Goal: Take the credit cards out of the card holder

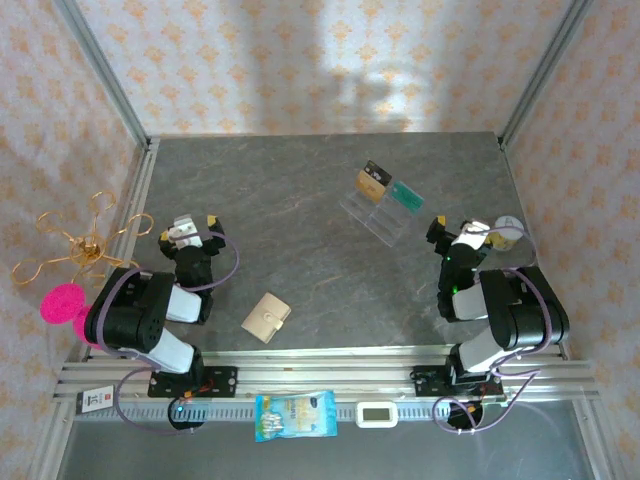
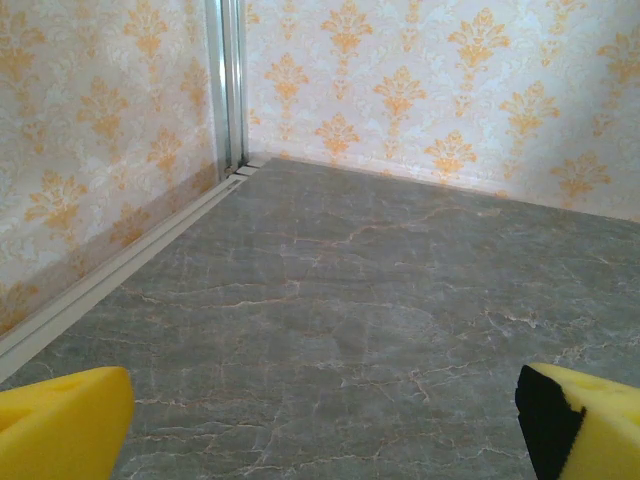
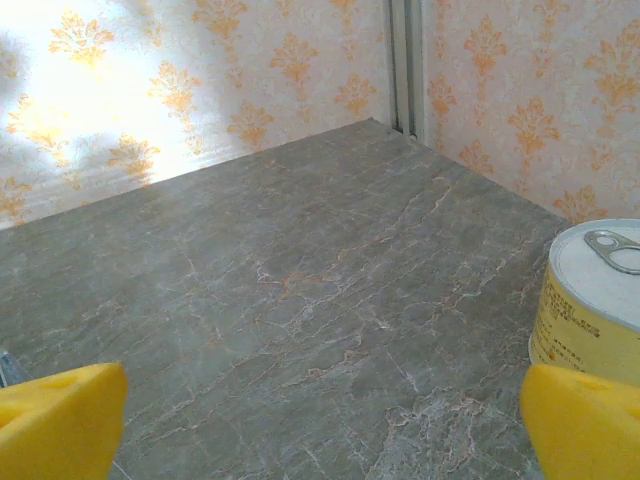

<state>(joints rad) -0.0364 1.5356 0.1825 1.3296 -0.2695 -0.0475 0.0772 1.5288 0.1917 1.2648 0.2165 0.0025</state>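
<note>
The card holder [image 1: 266,318], a tan folding wallet, lies shut on the grey table near the front edge, between the two arms. What it holds is hidden. Three credit cards stand in a clear acrylic rack [image 1: 378,212]: a gold one, a black one [image 1: 373,180] and a teal one [image 1: 405,192]. My left gripper [image 1: 190,227] hovers to the left of the wallet and behind it, open, with bare table between its yellow fingertips [image 2: 60,420]. My right gripper [image 1: 463,229] is open too, to the right of the rack, its fingertips [image 3: 60,415] apart over bare table.
A yellow can [image 3: 592,295] with a pull-tab lid stands just right of the right gripper. Patterned walls close the table at the back and sides. A gold wire stand [image 1: 75,240] and a pink object [image 1: 62,300] sit outside the left wall.
</note>
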